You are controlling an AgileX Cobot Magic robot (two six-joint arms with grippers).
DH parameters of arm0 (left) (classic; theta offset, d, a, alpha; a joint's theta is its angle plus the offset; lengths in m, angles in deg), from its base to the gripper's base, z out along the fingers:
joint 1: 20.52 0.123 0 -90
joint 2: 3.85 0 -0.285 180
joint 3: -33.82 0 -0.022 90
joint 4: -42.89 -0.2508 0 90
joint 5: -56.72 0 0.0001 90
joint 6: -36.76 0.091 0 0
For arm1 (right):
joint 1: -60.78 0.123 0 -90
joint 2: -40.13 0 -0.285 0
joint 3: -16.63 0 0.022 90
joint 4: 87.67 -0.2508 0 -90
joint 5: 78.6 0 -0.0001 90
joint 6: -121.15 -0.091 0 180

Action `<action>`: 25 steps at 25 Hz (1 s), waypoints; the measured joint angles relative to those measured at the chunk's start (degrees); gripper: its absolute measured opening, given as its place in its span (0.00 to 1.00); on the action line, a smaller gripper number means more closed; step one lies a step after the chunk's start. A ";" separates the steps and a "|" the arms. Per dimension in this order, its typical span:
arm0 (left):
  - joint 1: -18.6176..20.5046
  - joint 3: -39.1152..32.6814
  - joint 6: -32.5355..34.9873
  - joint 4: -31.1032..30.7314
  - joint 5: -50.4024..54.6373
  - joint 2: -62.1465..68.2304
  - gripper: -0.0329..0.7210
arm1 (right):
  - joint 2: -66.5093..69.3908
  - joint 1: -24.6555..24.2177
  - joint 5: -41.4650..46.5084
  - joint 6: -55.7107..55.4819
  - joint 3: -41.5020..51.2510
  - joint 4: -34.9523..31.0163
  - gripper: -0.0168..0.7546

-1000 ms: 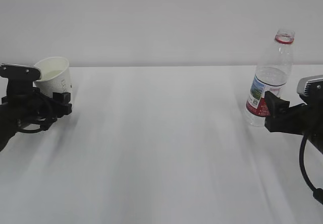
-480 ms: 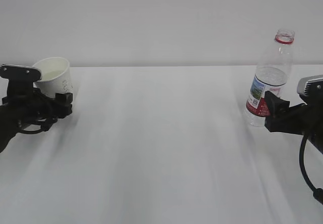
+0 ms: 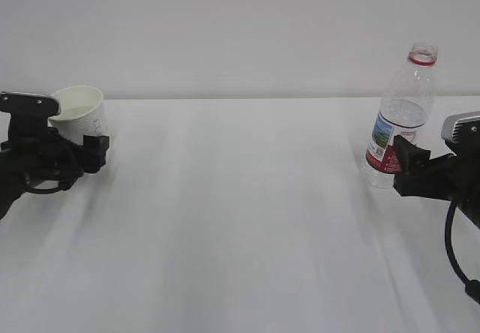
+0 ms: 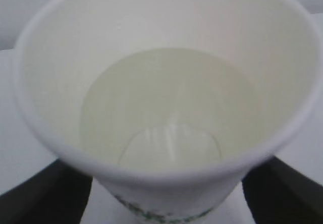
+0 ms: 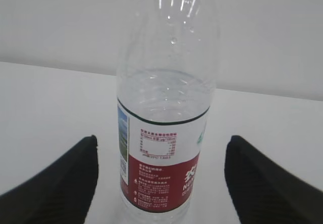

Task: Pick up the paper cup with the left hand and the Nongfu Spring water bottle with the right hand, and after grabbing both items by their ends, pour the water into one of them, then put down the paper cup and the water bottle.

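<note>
1. Here, the paper cup (image 3: 81, 112) stands upright on the white desk (image 3: 240, 213) at about 9 o'clock in the exterior view, with the left claw (image 3: 75, 153) around its lower part.
2. In the left wrist view the cup (image 4: 166, 108) fills the frame at 12 o'clock from the claw; both black fingers (image 4: 45, 193) sit out at 7 and 5 o'clock with a gap to the cup wall, so the left claw is spread wide and grips nothing.
3. Water (image 4: 169, 108) lies in the cup's bottom.
4. The Nongfu Spring water bottle (image 3: 401, 115) stands upright at 3 o'clock, uncapped, just ahead of the right claw (image 3: 409, 164).
5. In the right wrist view the bottle (image 5: 164, 128) rises at 12 o'clock between the fingers (image 5: 55, 183), both clear of it: the right claw is open, holding nothing.
</note>
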 joint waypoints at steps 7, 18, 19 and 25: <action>0.00 -3.39 0.00 0.69 2.49 -4.36 0.95 | 0.00 0.00 0.00 0.00 0.55 0.00 0.78; -2.19 -10.25 0.00 0.80 -1.83 -10.32 0.93 | -1.17 0.00 0.00 0.00 1.27 0.00 0.78; -2.43 -10.95 0.00 0.80 -2.15 -10.95 0.93 | -2.12 0.00 0.00 0.00 1.27 0.10 0.78; -2.52 -14.44 0.00 0.92 -3.43 -15.46 0.92 | -7.75 0.00 0.00 1.33 1.30 0.03 0.78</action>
